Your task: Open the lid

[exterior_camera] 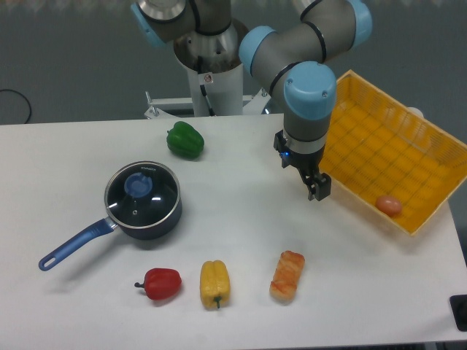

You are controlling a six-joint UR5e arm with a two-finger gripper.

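Nothing done yet: the round clear glass lid sits on the saucepan, well left of the empty pincer, whose jaw state I cannot tell.

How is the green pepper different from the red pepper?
The green pepper is green and sits at the far side of the table, beyond the saucepan; the red pepper is red and lies near the front edge. The red pepper's stem points left; the green pepper's stem isn't visible. Both are bell peppers lying untouched.
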